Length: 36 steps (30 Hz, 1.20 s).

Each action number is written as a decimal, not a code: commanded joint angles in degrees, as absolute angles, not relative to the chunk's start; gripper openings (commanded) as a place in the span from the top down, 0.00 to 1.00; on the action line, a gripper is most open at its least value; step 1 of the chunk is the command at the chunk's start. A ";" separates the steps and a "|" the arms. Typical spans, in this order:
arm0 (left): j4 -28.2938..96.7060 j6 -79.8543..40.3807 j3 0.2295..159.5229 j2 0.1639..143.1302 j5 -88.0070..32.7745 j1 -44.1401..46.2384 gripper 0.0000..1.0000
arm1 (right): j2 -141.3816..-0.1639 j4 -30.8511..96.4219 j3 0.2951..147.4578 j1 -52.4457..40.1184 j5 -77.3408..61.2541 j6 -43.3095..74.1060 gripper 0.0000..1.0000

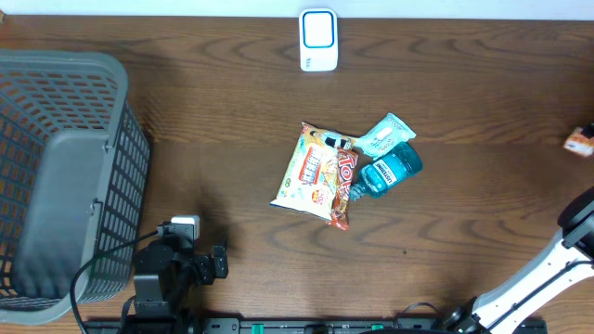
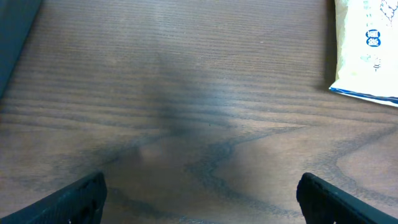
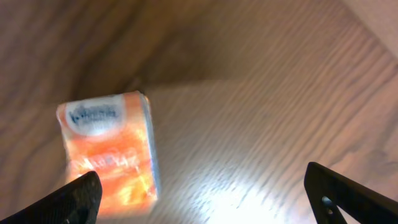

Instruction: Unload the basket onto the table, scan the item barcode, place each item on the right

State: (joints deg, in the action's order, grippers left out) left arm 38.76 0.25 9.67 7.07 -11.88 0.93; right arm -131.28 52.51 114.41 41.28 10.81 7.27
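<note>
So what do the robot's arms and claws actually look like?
The left arm is black, with a white block near its end and a black cable looping off. The right arm is white with black joints. Both have dark fingers.

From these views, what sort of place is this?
Probably a mock checkout station on a wooden table: a grey mesh basket at the left, a white device, likely the scanner, at the far edge, and packaged snacks piled mid-table.
</note>
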 commanded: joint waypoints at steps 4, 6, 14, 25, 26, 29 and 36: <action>39.51 0.84 9.37 6.98 -11.94 0.95 0.02 | -118.83 53.21 114.91 40.47 6.96 14.31 0.01; 39.51 0.84 9.37 6.98 -11.94 0.95 0.02 | -115.04 53.34 114.91 40.47 6.94 15.84 0.01; 39.51 0.84 9.37 6.98 -11.94 0.95 0.02 | -105.82 53.19 114.91 40.01 -16.05 17.96 0.01; 39.51 0.84 9.37 6.98 -11.94 0.95 0.02 | -116.99 52.90 111.48 32.40 -14.57 13.04 0.99; 39.48 0.84 9.37 6.98 -11.94 0.95 0.02 | -118.54 52.93 111.48 31.73 -12.47 13.04 0.99; 39.51 0.84 9.37 6.98 -11.94 0.95 0.02 | -124.11 52.99 111.48 29.76 -2.57 13.26 0.99; 39.51 0.84 9.37 6.98 -11.94 0.95 0.02 | -131.52 52.53 111.48 29.47 15.03 15.68 0.99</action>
